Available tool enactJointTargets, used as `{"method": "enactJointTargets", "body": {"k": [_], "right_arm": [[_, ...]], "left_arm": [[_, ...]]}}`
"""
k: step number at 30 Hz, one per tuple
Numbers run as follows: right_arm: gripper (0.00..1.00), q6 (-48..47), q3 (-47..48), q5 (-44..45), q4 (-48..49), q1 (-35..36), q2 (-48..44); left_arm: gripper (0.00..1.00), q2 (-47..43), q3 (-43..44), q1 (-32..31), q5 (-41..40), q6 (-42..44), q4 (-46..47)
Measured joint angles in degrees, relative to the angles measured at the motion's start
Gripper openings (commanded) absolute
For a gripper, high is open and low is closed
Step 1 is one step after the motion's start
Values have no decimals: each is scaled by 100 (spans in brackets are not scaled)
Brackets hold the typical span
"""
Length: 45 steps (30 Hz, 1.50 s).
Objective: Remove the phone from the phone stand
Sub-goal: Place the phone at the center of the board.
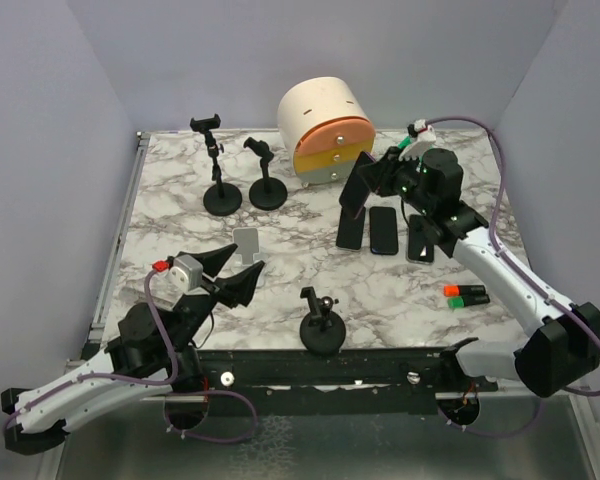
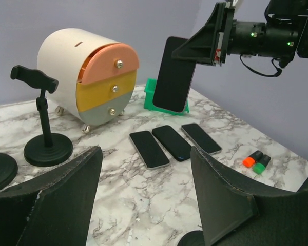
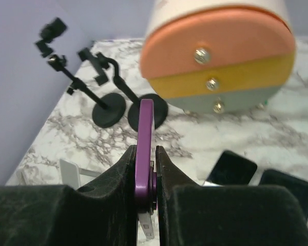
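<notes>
My right gripper (image 3: 145, 154) is shut on the edge of a purple phone (image 3: 146, 128) and holds it upright. In the left wrist view the phone (image 2: 173, 74) shows its dark screen, tilted, with its lower end in front of the green basket. It does not touch the basket. In the top view the right gripper (image 1: 372, 182) and phone (image 1: 356, 190) are just right of the drawer unit. My left gripper (image 1: 238, 268) is open and empty near the table's front left, and its fingers (image 2: 220, 195) frame the left wrist view.
Three dark phones (image 1: 383, 229) lie flat side by side below the right gripper. A round drawer unit (image 1: 325, 130) stands at the back. Two black clamp stands (image 1: 221, 190) are at back left and a third (image 1: 321, 325) at the front. Orange and green markers (image 1: 465, 294) lie at the right. A small white stand (image 1: 246, 240) is nearby.
</notes>
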Motion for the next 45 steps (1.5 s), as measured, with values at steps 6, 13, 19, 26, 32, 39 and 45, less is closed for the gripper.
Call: {"method": "enactJointTargets", "body": {"k": [6,13,19,26,32,39,45], "right_arm": [[0,752,-1080,-278,-105,-479,-175],[1,1718,-3222,-612,-201,-804,-1637],[1,2911,-4771,-625,223,-817,-2791],[2,3569,-5300,-9,332,-820,-3370],[4,3866,-5643,551,496,-820,-3252],[25,4041,-5646,776,839,-817,-2855],[60,4019,-5689,962,697,-820,-2883]], "left_arm": [[70,101,13,0,4,-42,-166],[70,175,37,0,57,-79,-321],[70,262,44,0,122,-160,-343],[79,542,184,0,120,-356,-431],[90,852,249,0,87,-601,-468],[96,1499,546,0,-341,-1266,-815],[99,1729,824,0,-763,-1917,-1187]]}}
